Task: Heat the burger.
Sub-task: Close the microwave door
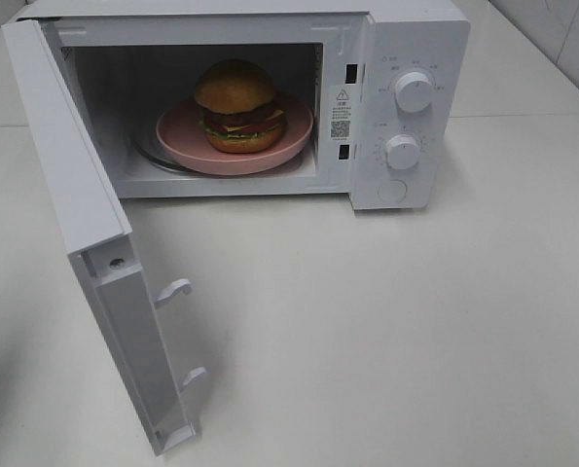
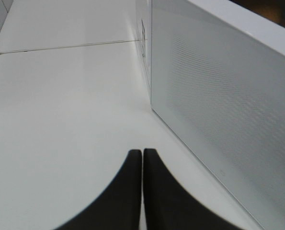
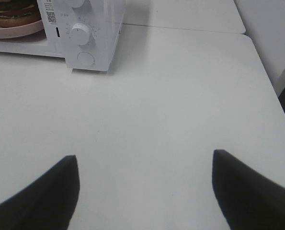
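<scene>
The burger (image 1: pixel 236 107) sits on a pink plate (image 1: pixel 177 136) inside the white microwave (image 1: pixel 416 29), whose door (image 1: pixel 85 214) stands wide open toward the front left. Part of the burger (image 3: pixel 10 13) and plate shows in the right wrist view. Neither gripper shows in the high view. My left gripper (image 2: pixel 142 154) is shut and empty, just outside the door's outer face (image 2: pixel 228 96). My right gripper (image 3: pixel 144 158) is open and empty above the table, well to the right and in front of the microwave.
The microwave's control panel carries two knobs (image 1: pixel 413 90) (image 1: pixel 402 152) and a round button (image 1: pixel 392 190). The white table (image 1: pixel 386 331) stretches in front. A second table top (image 2: pixel 61 24) joins at the back left. The table's right edge (image 3: pixel 267 72) lies near.
</scene>
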You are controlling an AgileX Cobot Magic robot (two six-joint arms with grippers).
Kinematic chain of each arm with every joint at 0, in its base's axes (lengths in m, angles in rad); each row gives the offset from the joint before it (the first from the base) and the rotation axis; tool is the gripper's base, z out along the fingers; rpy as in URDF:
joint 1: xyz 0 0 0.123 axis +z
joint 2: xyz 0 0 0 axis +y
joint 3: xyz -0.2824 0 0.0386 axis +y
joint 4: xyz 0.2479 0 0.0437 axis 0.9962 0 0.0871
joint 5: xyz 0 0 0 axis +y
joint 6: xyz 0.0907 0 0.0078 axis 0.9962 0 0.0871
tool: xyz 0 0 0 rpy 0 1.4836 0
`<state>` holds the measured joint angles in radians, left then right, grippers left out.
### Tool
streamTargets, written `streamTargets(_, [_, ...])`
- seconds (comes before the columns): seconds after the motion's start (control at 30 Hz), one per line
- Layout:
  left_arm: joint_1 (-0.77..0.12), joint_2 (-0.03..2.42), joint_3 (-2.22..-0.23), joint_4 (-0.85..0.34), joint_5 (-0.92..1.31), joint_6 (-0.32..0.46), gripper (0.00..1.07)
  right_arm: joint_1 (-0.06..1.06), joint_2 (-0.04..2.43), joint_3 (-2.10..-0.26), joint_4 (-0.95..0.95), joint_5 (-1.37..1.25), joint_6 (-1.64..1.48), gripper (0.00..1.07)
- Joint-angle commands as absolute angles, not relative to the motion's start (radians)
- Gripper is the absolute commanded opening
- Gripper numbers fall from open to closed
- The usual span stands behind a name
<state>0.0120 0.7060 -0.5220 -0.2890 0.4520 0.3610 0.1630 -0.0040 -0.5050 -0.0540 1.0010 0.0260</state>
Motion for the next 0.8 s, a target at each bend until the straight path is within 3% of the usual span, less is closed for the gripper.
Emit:
streamTargets(0.03, [0.015,0.799,-0.519,-0.347,0.34,0.415,0.0,0.163,-0.033,-0.505,-0.053,0.989,0.021,0.7])
streamTargets(0.2, [0.015,0.991,-0.524,-0.491,0.147,0.521,0.0,0.163,-0.033,-0.505,-0.053,0.989,0.021,0.7])
streamTargets(0.37, [0.015,1.137,-0.561,-0.518,0.127,0.59,0.0,0.163,-0.033,-0.505,-0.053,0.989,0.021,0.7])
streamTargets(0.47, [0.005,1.204,-0.586,-0.522,0.127,0.592,0.0,0.163,-0.033,-0.505,-0.053,0.989,0.021,0.7])
streamTargets(0.6, [-0.047,1.257,-0.609,-0.517,0.11,0.607,0.0,0.163,-0.033,-0.505,-0.053,0.989,0.021,0.7])
streamTargets(0.67, [-0.125,1.299,-0.627,-0.517,0.063,0.667,0.0,0.163,-0.033,-0.505,-0.053,0.989,0.022,0.7])
streamTargets(0.8, [-0.218,1.351,-0.639,-0.518,-0.037,0.682,0.0,0.163,-0.033,-0.505,-0.053,0.989,0.022,0.7])
